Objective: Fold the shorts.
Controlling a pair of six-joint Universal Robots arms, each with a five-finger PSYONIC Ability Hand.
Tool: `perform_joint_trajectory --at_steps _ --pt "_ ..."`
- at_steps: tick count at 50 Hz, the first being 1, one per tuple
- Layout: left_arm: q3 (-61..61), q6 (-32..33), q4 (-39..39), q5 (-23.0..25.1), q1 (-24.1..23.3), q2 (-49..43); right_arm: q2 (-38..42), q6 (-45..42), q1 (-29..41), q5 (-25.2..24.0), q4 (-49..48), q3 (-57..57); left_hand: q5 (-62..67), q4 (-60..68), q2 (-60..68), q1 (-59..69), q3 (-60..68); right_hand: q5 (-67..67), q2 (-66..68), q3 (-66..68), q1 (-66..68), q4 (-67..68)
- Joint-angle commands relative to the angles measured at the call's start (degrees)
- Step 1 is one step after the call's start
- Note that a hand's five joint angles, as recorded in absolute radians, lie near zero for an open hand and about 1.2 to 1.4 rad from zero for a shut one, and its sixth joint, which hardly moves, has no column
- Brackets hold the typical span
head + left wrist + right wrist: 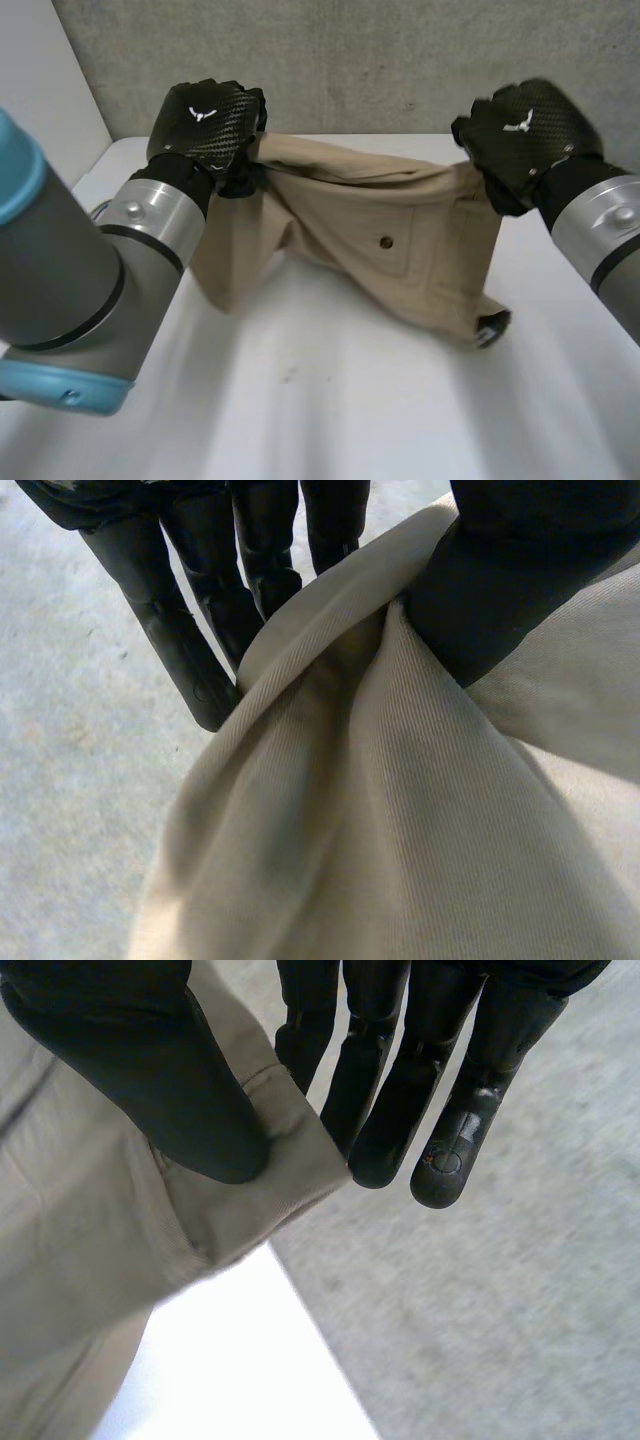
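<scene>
The tan shorts (390, 240) hang between my two hands above the white table (330, 400), with a buttoned back pocket facing me and the lower edge sagging to the tabletop. My left hand (205, 125) is shut on the shorts' upper left corner. In the left wrist view its thumb (500, 590) presses the bunched cloth (400, 810) against the fingers (190, 650). My right hand (520, 130) is shut on the upper right corner. Its thumb (170, 1090) pinches the hemmed edge (270, 1160) against the fingers (400, 1100).
A grey concrete wall (380, 60) stands close behind the table's far edge. A white panel (50, 90) stands at the left. The near half of the table lies bare in front of the shorts.
</scene>
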Motion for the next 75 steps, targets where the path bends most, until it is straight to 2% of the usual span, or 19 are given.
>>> perform_joint_trajectory --at_steps 1,4,10,14,18,20,23,26,28,31,37,44,49,50,53,57,64,71,75 --pt "-1.5 6.8 -3.0 1.7 0.2 -2.0 9.0 0.2 0.3 -0.1 4.7 -2.8 13.2 9.3 9.5 14.1 10.3 14.7 12.9 12.6 25.1 11.9" --pt "-0.9 8.3 -3.4 1.6 0.4 -7.1 13.0 0.2 0.3 0.2 5.2 -4.6 6.5 2.5 2.7 7.3 3.6 14.7 12.9 12.6 25.1 11.9" --pt "4.4 13.1 -2.0 1.7 2.5 -16.1 20.1 0.8 0.4 0.3 4.9 -11.2 7.1 3.2 3.4 8.0 4.2 14.7 12.9 12.6 25.1 11.9" --pt "13.0 17.8 2.1 1.8 3.6 -19.9 25.1 3.3 0.4 1.4 1.3 -21.4 7.5 3.5 3.7 8.3 4.6 14.7 12.9 12.6 25.1 11.9" --pt "21.2 20.7 11.7 1.8 3.8 -20.5 25.9 9.0 0.2 3.6 -8.1 -29.3 8.0 4.0 4.2 8.8 5.1 14.7 12.9 12.6 25.1 11.9" --pt "23.6 20.7 20.0 2.2 3.9 -20.0 25.7 11.2 0.0 4.2 -13.0 -30.8 8.8 4.9 5.1 9.7 5.9 14.7 12.9 12.6 25.1 11.9" --pt "23.3 20.5 32.2 3.8 3.7 -19.0 24.4 14.2 -0.4 4.4 -24.8 -30.7 10.7 6.7 6.9 11.5 7.8 14.7 12.9 12.6 25.1 11.9" --pt "21.1 20.0 39.3 5.9 3.7 -16.3 21.5 15.6 -0.3 3.9 -33.7 -27.6 12.7 8.7 8.9 13.5 9.8 14.7 12.9 12.6 25.1 11.9" --pt "15.7 19.4 41.7 7.8 3.8 -12.9 20.1 15.3 -0.2 2.7 -35.3 -25.2 13.0 9.1 9.3 13.9 10.1 14.7 12.9 12.6 25.1 11.9" --pt "8.7 18.4 42.0 9.7 3.9 -9.8 17.5 15.0 -0.1 0.8 -35.3 -19.7 13.0 9.1 9.3 13.9 10.1 14.7 12.9 12.6 25.1 11.9" --pt "-4.1 17.7 39.7 9.8 4.2 -7.3 12.1 13.9 -0.4 -2.6 -33.1 -7.5 12.8 8.9 9.1 13.7 10.0 14.7 12.9 12.6 25.1 11.9" --pt "-18.6 17.2 28.9 9.3 3.7 -7.0 11.3 10.1 -0.3 -9.0 -21.8 7.3 7.5 3.6 3.7 8.4 4.6 14.7 12.9 12.6 25.1 11.9" --pt "-24.0 17.5 22.1 9.2 0.8 -8.2 15.1 5.8 0.3 -10.0 -17.2 16.5 -16.7 -20.6 -20.4 -15.8 -19.6 14.7 12.9 12.6 25.1 11.9" --pt "-24.7 17.7 20.3 8.9 -0.6 -9.4 15.8 5.2 0.4 -9.9 -17.1 17.3 -21.4 -25.3 -25.2 -20.5 -24.3 14.7 12.9 12.6 25.1 11.9" --pt "-25.0 18.0 17.4 6.9 -2.6 -12.2 17.6 2.9 0.5 -9.6 -17.0 19.3 -22.0 -25.9 -25.7 -21.1 -24.9 14.7 12.9 12.6 25.1 11.9" --pt "-25.1 18.0 16.6 2.6 -2.9 -12.5 17.7 2.6 0.5 -9.5 -16.7 19.6 -26.3 -30.3 -30.1 -25.5 -29.2 14.7 12.9 12.6 25.1 11.9" --pt "-25.3 17.2 17.3 -5.4 -2.1 -6.9 17.2 3.1 -0.1 -9.7 -16.7 20.0 -39.6 -43.5 -43.3 -38.7 -42.5 14.7 12.9 12.6 25.1 11.9" --pt "-27.5 15.6 17.6 -7.4 -1.7 -0.8 17.0 4.4 -0.5 -9.3 -17.0 20.4 -45.0 -48.9 -48.7 -44.1 -47.9 14.7 12.9 12.6 25.1 11.9" --pt "-30.3 10.9 17.1 -7.2 -1.6 3.2 17.0 5.8 -1.5 -9.1 -17.1 20.2 -44.8 -48.8 -48.6 -44.0 -47.7 14.7 12.9 12.6 25.1 11.9"
